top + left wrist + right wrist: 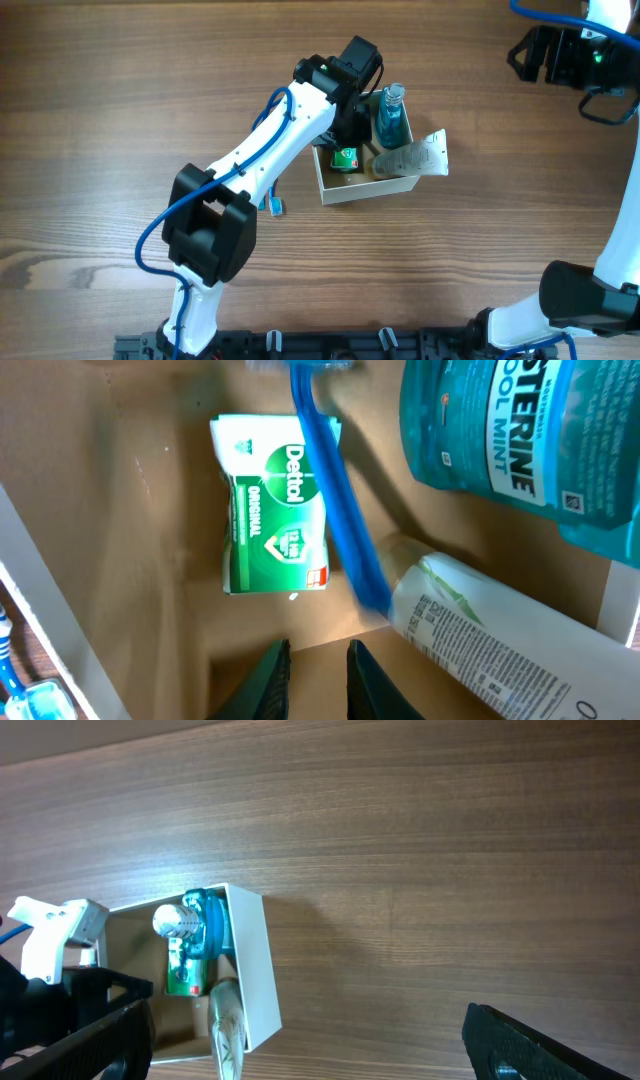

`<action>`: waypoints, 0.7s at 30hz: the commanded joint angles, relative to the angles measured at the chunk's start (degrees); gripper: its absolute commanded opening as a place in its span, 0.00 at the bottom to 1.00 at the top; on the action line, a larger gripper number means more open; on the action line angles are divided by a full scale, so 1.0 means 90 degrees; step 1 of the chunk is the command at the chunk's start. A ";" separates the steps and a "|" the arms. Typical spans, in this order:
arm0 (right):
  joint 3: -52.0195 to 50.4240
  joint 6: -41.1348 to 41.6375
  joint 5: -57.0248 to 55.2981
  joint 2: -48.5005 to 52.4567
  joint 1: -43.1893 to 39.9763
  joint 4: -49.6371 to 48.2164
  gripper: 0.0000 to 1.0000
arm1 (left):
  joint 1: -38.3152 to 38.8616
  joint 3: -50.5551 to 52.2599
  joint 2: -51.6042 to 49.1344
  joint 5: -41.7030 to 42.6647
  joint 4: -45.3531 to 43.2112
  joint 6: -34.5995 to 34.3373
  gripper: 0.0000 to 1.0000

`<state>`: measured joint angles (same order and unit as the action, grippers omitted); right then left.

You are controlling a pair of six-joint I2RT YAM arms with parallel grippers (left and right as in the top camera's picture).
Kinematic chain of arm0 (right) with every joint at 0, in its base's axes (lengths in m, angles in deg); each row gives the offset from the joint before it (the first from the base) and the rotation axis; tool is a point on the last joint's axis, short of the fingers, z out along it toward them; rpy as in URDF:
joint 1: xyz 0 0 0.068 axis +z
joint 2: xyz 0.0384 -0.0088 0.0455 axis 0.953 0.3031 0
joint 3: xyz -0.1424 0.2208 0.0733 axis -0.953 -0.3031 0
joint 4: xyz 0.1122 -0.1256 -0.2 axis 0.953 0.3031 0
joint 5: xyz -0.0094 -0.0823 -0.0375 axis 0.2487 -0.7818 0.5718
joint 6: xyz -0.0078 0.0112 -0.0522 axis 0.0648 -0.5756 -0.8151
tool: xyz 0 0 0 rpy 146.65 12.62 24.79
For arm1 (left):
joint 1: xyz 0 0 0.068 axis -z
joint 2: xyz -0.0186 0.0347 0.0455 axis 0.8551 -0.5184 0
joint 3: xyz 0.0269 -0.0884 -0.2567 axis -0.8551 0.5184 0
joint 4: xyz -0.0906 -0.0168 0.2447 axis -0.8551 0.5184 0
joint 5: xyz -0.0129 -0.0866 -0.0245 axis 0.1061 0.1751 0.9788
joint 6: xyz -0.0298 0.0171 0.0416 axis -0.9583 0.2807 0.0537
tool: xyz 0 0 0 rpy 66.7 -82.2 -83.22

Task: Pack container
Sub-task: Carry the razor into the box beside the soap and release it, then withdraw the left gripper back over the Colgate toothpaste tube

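Observation:
The container [365,188] is a small white-walled box with a tan cardboard floor [150,560]. Inside lie a green Dettol soap box [270,510], a blue toothbrush [335,500] slanting across it, a blue mouthwash bottle [510,430] and a white tube [490,640]. My left gripper [318,650] hangs inside the box just short of the toothbrush, its jaws a little apart with only cardboard between them. My right gripper [320,1050] is wide open over bare table, to the right of the container [255,960]. In the overhead view it sits at the far right [560,55].
Another blue toothbrush [273,205] lies on the wooden table just outside the container's left wall [40,600]. The tube's flat end [425,152] sticks out over the right rim. My left arm [270,140] crosses the table toward the box.

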<state>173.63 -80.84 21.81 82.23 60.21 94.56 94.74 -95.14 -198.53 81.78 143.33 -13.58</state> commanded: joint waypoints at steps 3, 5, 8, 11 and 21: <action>0.0012 -0.0061 -0.0080 0.0012 0.0015 -0.0019 1.00 | -0.0007 0.0044 -0.0073 0.0051 -0.0066 0.0262 0.46; 0.0012 -0.0058 -0.0080 0.0012 0.0015 -0.0019 1.00 | -0.0126 -0.0036 -0.0046 0.0053 -0.0158 0.0260 0.50; 0.0012 -0.0061 -0.0080 0.0012 0.0015 -0.0019 1.00 | -0.0464 -0.0398 0.0049 0.0051 -0.0189 0.0262 0.56; 0.0012 -0.0058 -0.0080 0.0012 0.0015 -0.0019 1.00 | -0.0954 -0.0838 0.0265 0.0051 -0.0063 0.0262 0.60; 0.0012 -0.0061 -0.0083 0.0012 0.0015 -0.0019 1.00 | -0.2346 -0.0685 0.0726 -0.0852 0.1785 0.0440 0.62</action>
<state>173.63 -80.84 21.81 82.23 60.21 94.56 75.33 -102.95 -193.06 78.24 155.85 -11.68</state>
